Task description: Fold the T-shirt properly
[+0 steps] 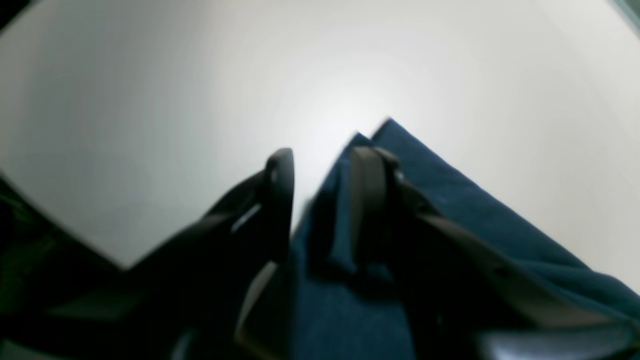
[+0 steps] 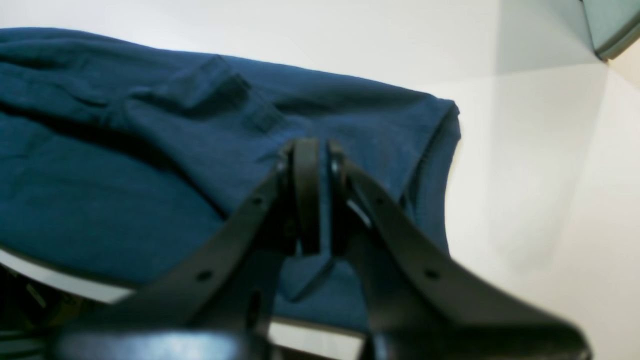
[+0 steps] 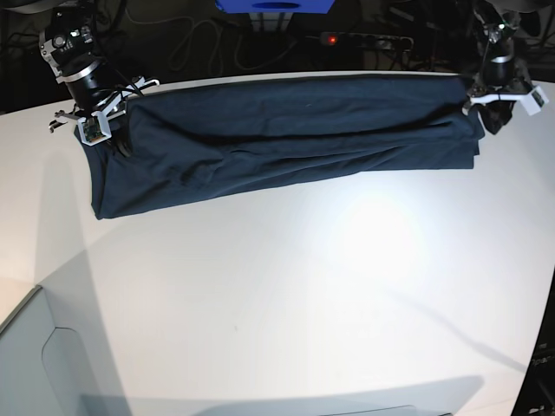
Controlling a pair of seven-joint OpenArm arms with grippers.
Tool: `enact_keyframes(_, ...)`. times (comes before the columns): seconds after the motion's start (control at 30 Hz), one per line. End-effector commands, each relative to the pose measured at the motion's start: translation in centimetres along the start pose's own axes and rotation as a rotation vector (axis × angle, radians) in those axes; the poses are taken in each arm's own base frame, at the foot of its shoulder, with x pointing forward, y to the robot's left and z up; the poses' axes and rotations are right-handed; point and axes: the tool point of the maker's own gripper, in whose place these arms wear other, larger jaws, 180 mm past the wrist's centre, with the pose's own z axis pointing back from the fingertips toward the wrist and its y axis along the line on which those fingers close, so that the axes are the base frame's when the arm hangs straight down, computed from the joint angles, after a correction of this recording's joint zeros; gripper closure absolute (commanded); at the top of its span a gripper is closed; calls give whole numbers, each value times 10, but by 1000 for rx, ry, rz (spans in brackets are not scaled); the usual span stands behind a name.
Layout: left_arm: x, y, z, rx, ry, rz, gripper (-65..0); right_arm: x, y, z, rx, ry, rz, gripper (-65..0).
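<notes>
1. The broad white matte surface (image 3: 286,286) fills most of the base view and carries everything.

2. The large dark navy-blue cloth T-shirt (image 3: 286,134) lies along the far side of that surface as a long band, already doubled lengthwise. Its long axis runs side to side, from one arm to the other. Wrinkles cross the middle, and the end on the base view's left droops nearer to the camera than the other.

3. The relation the next fold turns on, as I judge it: each arm stands at one short end of the band, so neither is nearer to the cloth as a whole. The cloth stretches away from each pair of fingers toward the opposite arm, so bringing one end over to the other would halve it.

4. The right gripper (image 2: 315,200), on the base view's left, has its black fingers pressed together with a thin pinch of navy cloth between them, by the hemmed end of the shirt.

5. The left gripper (image 1: 322,200), on the base view's right, has its black fingers partly apart. One finger rests on the folded corner of the shirt, the other stands over bare surface beside the edge. Cloth lies in the gap, but it does not look clamped.
</notes>
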Motion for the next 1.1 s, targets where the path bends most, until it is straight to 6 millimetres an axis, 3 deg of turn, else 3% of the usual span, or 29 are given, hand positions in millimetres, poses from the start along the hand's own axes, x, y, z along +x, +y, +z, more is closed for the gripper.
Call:
enact_keyframes(0.0,18,-3,-2,-15,-61,-8,-185,10,-2,2,-2,-38,11,-2)
enact_keyframes(0.2,24,-11,-13,-29,-84,22,-185,10,-2,2,-2,-37,12,-2)
enact_keyframes(0.53,-5,3,-28,-2,-10,63,-185,10,-3,2,-2,-37,17,-2)
enact_keyframes(0.7,-13,-13,-35,-53,27,33,-185,10,-3,2,-2,-37,17,-2)
enact_keyframes(0.97,-13,-15,-36,-57,26,37,-179,10,-3,2,-1,-36,18,-2)
enact_keyframes(1.07,-14,-16,-36,-59,28,37,-109,11,-4,2,-3,-38,19,-2)
